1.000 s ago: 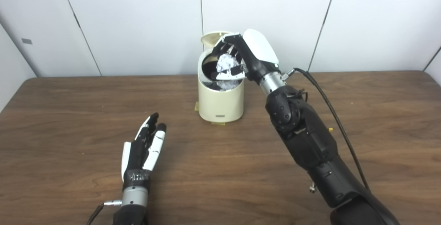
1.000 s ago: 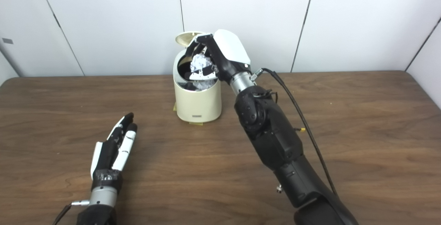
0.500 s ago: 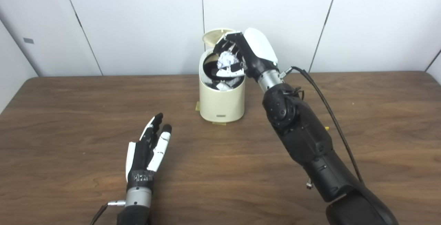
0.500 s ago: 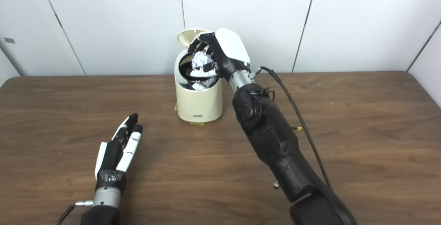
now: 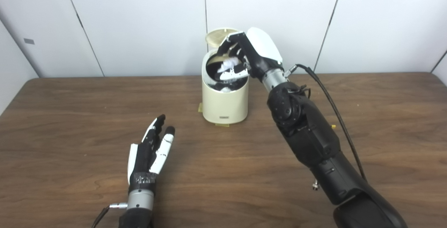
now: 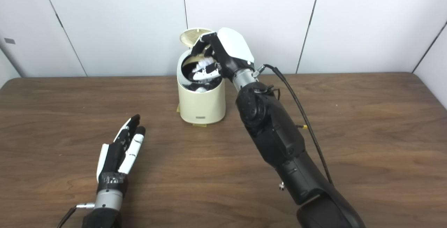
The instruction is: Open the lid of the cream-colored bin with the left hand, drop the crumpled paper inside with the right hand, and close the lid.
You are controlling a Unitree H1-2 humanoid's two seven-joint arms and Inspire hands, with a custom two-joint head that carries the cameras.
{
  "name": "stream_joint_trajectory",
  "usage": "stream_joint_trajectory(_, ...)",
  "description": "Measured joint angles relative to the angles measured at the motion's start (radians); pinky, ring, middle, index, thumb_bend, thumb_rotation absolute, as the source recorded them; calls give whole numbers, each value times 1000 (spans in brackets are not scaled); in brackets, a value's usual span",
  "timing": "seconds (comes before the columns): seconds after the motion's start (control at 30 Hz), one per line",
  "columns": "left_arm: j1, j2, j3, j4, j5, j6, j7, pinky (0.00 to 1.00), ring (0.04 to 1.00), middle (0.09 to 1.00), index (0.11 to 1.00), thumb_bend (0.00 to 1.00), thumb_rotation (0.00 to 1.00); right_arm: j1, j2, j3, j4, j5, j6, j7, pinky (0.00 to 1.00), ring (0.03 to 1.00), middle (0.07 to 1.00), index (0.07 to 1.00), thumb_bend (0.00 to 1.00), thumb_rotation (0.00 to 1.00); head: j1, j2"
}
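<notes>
White wall panels stand behind a dark wooden table point(image 5: 70, 98) that fills the lower part of both views.

At the left, the left hand point(image 5: 150, 151) lies low over the table, well apart from the bin, its fingers straight and close together and holding nothing.

Toward the middle back of the table stands the cream-colored bin point(image 5: 225, 98), upright, with small yellowish tabs showing at its base. Its lid point(image 5: 218, 36) is tipped up behind the opening, so the opening step looks done. White paper is mirrored in the shiny inner rim.

To the right, the right hand point(image 5: 244, 55) hangs directly over the bin's mouth, its fingers curled downward. The crumpled paper point(image 5: 226, 65) shows as a white blur just below those fingers, at or inside the rim. Whether the fingers touch it or have let it go cannot be told from these views; it looks to be in the act of dropping. A black cable point(image 5: 335, 105) loops from the wrist along the forearm.

So the drop seems nearly finished. What remains, by my reading, is pulling the right hand clear and closing the lid, which only the right hand is near at present.

Count: one bin, one lid, two hands, two cables, and one crumpled paper at the rim.
</notes>
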Motion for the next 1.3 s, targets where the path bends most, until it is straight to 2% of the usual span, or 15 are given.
stream_joint_trajectory(0.13, 0, 0, 1, 5, -15, -7, -3, 984, 978, 966, 949, 627, 725, 2, -5, 4, -11, -4, 8, 13, 207, 288, 394, 578, 1000, 247, -3, 0)
stream_joint_trajectory(0.23, 0, 0, 4, 11, -31, -17, -4, 993, 977, 966, 943, 622, 706, 3, -12, 11, -11, -9, 12, 21, 306, 414, 501, 560, 1000, 247, 0, 2)
stream_joint_trajectory(0.3, 0, -1, 7, 13, -51, -21, -8, 994, 982, 975, 944, 598, 666, 3, -17, 14, -13, -10, 19, 32, 519, 607, 630, 548, 1000, 267, 2, 3)
stream_joint_trajectory(0.33, -1, -2, 9, 13, -61, -22, -8, 991, 975, 968, 937, 603, 663, 3, -22, 18, -19, -12, 24, 42, 588, 665, 662, 547, 1000, 273, 2, 3)
stream_joint_trajectory(0.4, -1, -4, 11, 13, -69, -22, -8, 999, 982, 964, 932, 602, 655, 1, -32, 28, -24, -18, 25, 53, 647, 727, 686, 544, 1000, 270, 3, 6)
stream_joint_trajectory(0.5, -1, -5, 10, 13, -69, -21, -6, 1000, 984, 959, 930, 599, 650, 1, -36, 33, -24, -20, 21, 53, 608, 689, 667, 551, 979, 209, 0, 8)
stream_joint_trajectory(0.53, -1, -5, 10, 13, -69, -21, -6, 1000, 985, 958, 934, 599, 648, 1, -36, 32, -24, -17, 18, 52, 556, 638, 653, 521, 757, 174, 0, 8)
stream_joint_trajectory(0.57, -1, -6, 10, 13, -69, -21, -6, 1000, 987, 958, 938, 598, 647, 3, -36, 28, -26, -7, 10, 50, 501, 573, 619, 505, 642, 151, -2, 11)
stream_joint_trajectory(0.6, -1, -7, 11, 13, -71, -21, -6, 1000, 988, 957, 938, 596, 632, 8, -35, 18, -28, 6, -3, 46, 449, 473, 557, 512, 568, 62, -2, 9)
stream_joint_trajectory(0.67, -1, -8, 12, 13, -72, -21, -5, 1000, 987, 957, 941, 596, 648, 23, -33, 0, -31, 29, -21, 25, 406, 420, 515, 518, 522, 16, -3, 11)
stream_joint_trajectory(0.8, -1, -7, 12, 13, -71, -21, -5, 1000, 990, 969, 943, 588, 662, 49, -27, -27, -35, 53, -55, -26, 376, 412, 495, 491, 503, 0, -3, 8)
stream_joint_trajectory(1.03, -3, -4, 15, 16, -72, -21, -7, 1000, 987, 960, 945, 602, 661, 56, -22, -70, -77, 109, -57, -31, 335, 402, 499, 508, 499, 0, -6, 2)
stream_joint_trajectory(1.13, -10, -1, 19, 29, -73, -28, -9, 999, 980, 961, 946, 599, 665, 60, -18, -91, -106, 137, -48, -25, 324, 402, 501, 512, 498, 0, -5, 0)
stream_joint_trajectory(1.3, -30, 13, 25, 39, -72, -20, -10, 1000, 996, 990, 931, 587, 656, 74, -10, -142, -187, 182, 7, -11, 293, 402, 513, 521, 494, 0, -5, -5)
